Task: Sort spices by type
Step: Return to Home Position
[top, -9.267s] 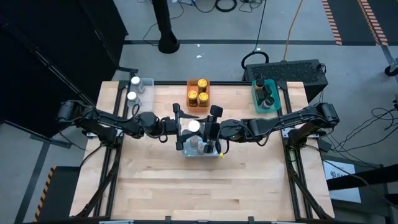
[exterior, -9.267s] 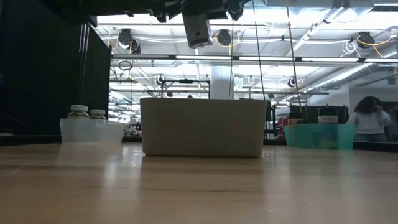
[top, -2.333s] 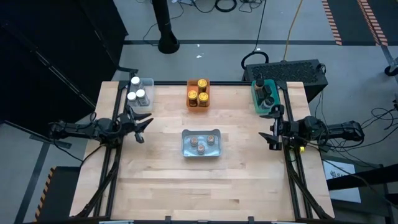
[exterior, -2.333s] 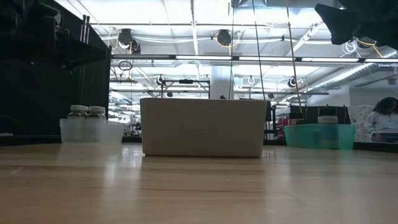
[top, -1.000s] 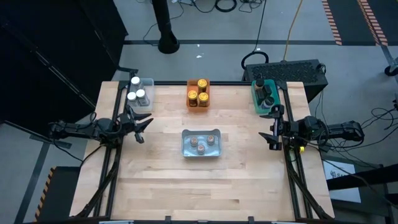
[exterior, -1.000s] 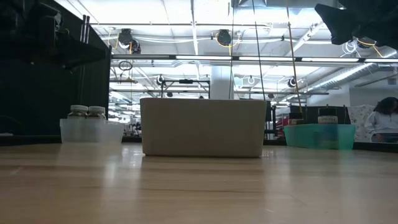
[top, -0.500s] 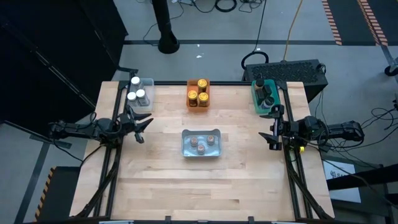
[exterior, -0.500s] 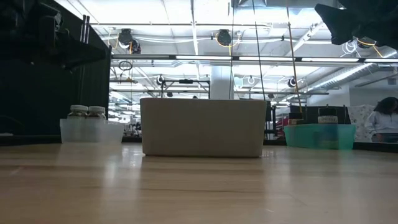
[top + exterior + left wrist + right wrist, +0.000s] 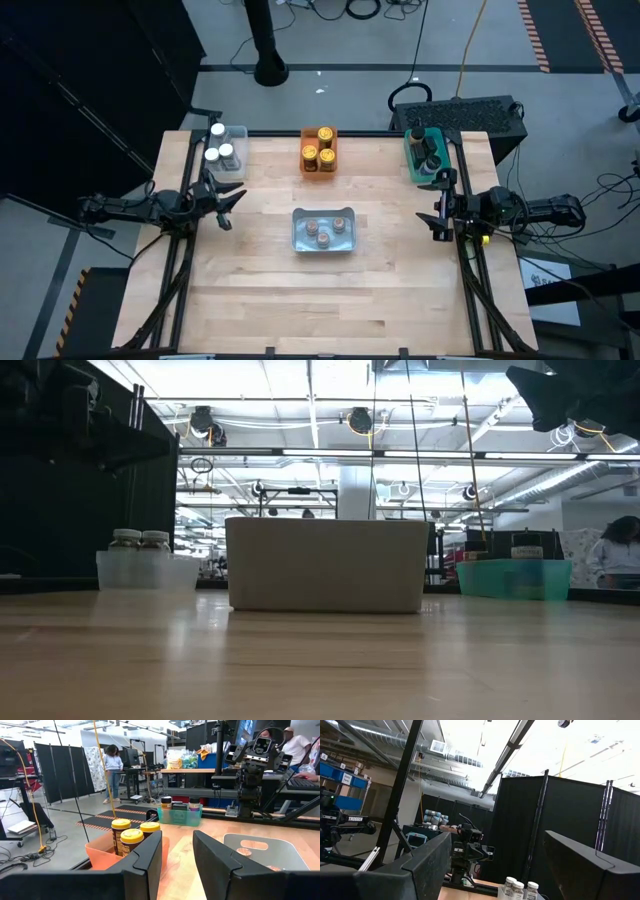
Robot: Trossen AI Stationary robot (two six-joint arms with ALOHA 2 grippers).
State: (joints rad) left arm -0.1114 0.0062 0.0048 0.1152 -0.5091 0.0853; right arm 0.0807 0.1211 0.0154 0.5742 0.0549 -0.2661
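The spices are small jars sorted into bins. White-lidded jars [image 9: 213, 154] stand in a clear bin [image 9: 236, 140] at the far left. Gold-lidded jars [image 9: 318, 152] fill an orange bin [image 9: 320, 133], and dark-lidded jars [image 9: 429, 155] a teal bin [image 9: 412, 160]. Brown-lidded jars [image 9: 322, 235] stand in a grey bin [image 9: 300, 243] at the table's middle. My left gripper [image 9: 229, 207] hovers open at the left edge, level, with nothing between its fingers [image 9: 150, 857]. My right gripper [image 9: 437, 209] is open at the right edge, tipped upward, and holds nothing [image 9: 495, 870].
The two arms are drawn back to the table's sides, with bare wood around the middle bin and along the near half. A dark case [image 9: 470, 115] sits behind the far right corner. People stand at benches in the room beyond [image 9: 114, 765] [image 9: 615, 560].
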